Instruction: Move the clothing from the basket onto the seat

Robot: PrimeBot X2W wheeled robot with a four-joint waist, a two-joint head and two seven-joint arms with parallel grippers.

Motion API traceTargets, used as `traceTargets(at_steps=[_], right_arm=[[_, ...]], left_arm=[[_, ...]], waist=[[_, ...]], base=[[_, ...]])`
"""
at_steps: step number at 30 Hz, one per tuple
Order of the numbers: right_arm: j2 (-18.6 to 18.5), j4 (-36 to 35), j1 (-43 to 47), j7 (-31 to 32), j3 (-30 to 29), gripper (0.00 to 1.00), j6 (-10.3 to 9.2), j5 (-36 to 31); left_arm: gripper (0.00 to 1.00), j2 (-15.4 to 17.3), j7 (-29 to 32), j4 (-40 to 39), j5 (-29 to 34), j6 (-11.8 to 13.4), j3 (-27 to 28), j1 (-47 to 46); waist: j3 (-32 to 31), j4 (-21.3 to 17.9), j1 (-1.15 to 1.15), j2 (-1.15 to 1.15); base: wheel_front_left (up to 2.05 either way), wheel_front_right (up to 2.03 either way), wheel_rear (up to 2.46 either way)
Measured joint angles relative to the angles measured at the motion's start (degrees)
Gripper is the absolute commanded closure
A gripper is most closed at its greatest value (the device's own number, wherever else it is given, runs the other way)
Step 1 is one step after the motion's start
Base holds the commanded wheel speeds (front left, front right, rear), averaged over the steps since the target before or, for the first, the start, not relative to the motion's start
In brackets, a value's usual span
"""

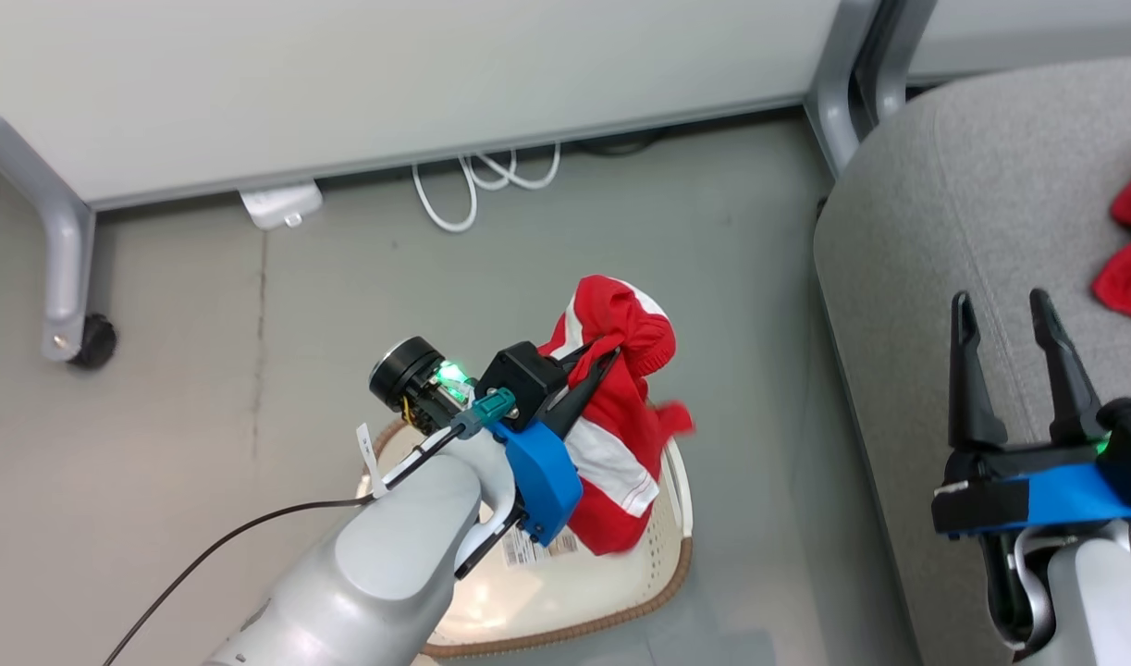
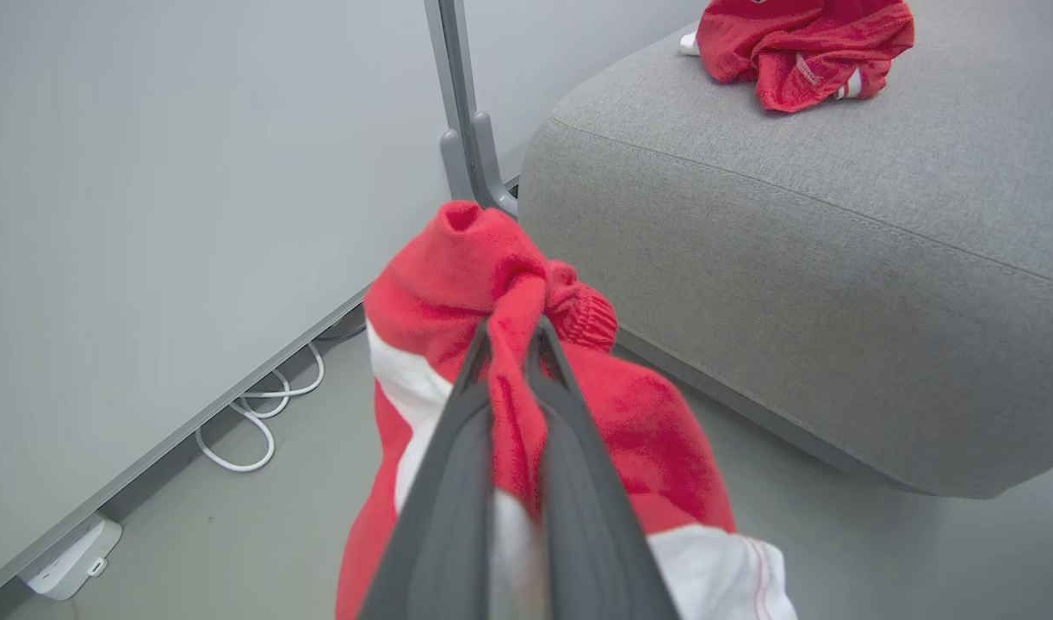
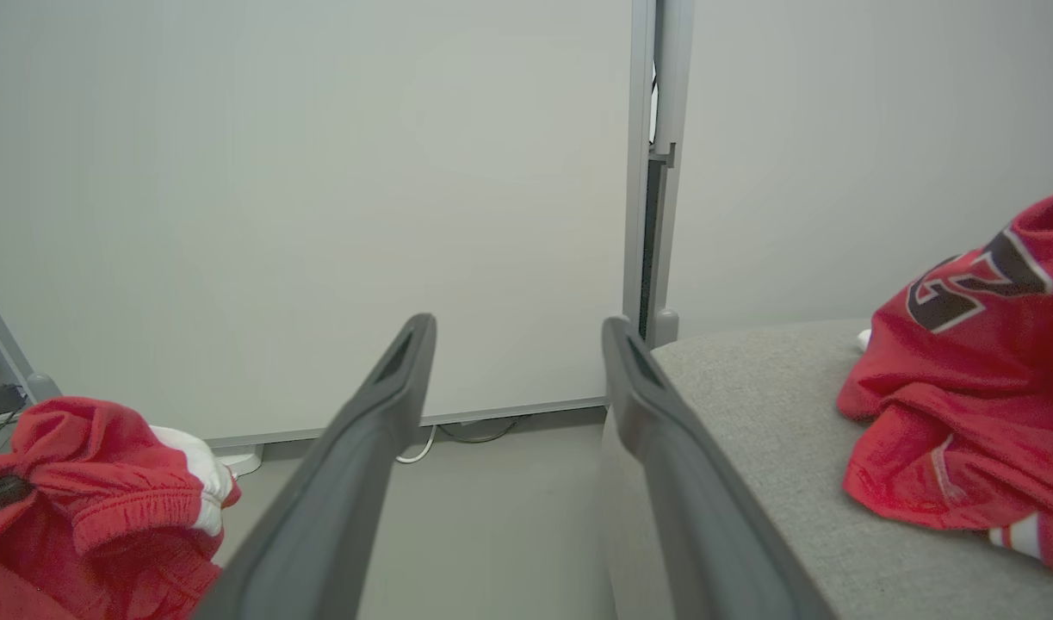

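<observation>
Centre frame, your left gripper (image 1: 602, 356) is clamped on the striped red garment (image 1: 611, 435), dangling above the basket (image 1: 620, 606) at bottom centre. Your right gripper (image 1: 1000, 310) gapes wide at lower right by the seat (image 1: 944, 231), with the jersey (image 1: 1129, 250) lying on it at upper right.

Floor (image 1: 158, 416): smooth grey.
Wall (image 1: 343, 74): pale panels on grey metal legs (image 1: 61, 268), far side.
Cable (image 1: 473, 199): white loops under the wall.

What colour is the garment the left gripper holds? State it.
The garment is red with a white stripe; clearest in head view.
</observation>
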Motion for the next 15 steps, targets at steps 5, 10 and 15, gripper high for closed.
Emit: traceTargets(at_steps=[5, 10, 15], right_arm=[[0.7, 0.5, 2.9, 0.0, -0.2, 0.0, 0.0, -0.2], [1.2, 0.7, 5.5, 0.0, -0.6, 0.0, 0.0, -0.4], [1.9, 1.0, 7.9, 0.0, -0.9, 0.0, 0.0, -0.6]], left_arm=[[1.0, 0.0, 0.0, -3.1, -0.5, 0.4, 1.6, 0.9], [1.0, 0.0, 0.0, -6.1, -1.5, 0.6, 2.1, 0.9], [1.0, 0.0, 0.3, -8.9, -2.6, 0.9, 1.9, 0.1]], waist=[[-4.0, 1.0, 0.0, 0.0], [-7.4, 1.8, 0.0, 0.0], [-10.6, 2.8, 0.01, 0.0]], base=[[0.0, 0.0, 0.0], [0.0, 0.0, 0.0], [0.0, 0.0, 0.0]])
